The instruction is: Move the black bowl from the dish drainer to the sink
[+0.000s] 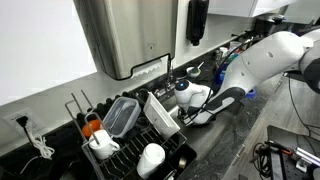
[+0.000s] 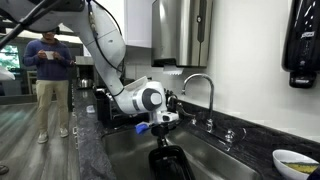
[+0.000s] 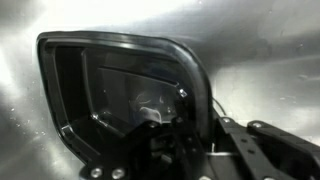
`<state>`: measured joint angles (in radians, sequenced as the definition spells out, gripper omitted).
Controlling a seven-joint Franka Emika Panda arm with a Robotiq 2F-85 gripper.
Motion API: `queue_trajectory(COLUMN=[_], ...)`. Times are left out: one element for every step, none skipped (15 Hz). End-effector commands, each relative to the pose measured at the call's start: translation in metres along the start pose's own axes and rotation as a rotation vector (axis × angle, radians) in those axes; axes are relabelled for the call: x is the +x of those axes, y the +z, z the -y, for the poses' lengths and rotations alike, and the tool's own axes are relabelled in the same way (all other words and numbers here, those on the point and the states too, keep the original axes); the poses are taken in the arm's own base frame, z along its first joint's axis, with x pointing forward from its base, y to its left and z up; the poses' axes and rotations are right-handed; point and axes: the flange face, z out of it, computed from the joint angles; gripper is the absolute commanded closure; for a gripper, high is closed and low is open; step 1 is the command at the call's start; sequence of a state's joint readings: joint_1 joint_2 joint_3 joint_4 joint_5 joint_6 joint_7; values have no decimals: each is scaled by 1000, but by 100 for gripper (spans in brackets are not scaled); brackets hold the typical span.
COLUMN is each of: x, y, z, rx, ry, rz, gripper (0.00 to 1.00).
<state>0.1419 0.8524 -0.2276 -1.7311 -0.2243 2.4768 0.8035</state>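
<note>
The black bowl is a dark rounded-rectangular dish. In the wrist view it fills the frame in front of the steel sink. My gripper is shut on its right rim. In an exterior view the bowl hangs below the gripper inside the sink basin. In an exterior view the bowl is right of the dish drainer, held by the gripper over the sink.
The drainer holds a white cup, a clear container and a white plate. A faucet stands behind the sink. A paper towel dispenser hangs on the wall. A person stands far off.
</note>
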Motion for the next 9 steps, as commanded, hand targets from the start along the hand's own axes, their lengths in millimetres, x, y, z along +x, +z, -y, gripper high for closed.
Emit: queue_trajectory(x=[5, 6, 6, 6, 6, 6, 6, 6, 6], y=[11, 13, 14, 17, 18, 20, 21, 22, 23], z=[4, 4, 4, 4, 4, 4, 4, 4, 3], rx=[-26, -32, -38, -44, -50, -56, -62, -66, -74], ry=[-46, -52, -56, -60, -65, -70, -74, -76, -74], rz=[-15, -15, -16, -15, -17, -17, -19, -18, -15], gripper=[94, 94, 94, 94, 94, 94, 94, 94, 94])
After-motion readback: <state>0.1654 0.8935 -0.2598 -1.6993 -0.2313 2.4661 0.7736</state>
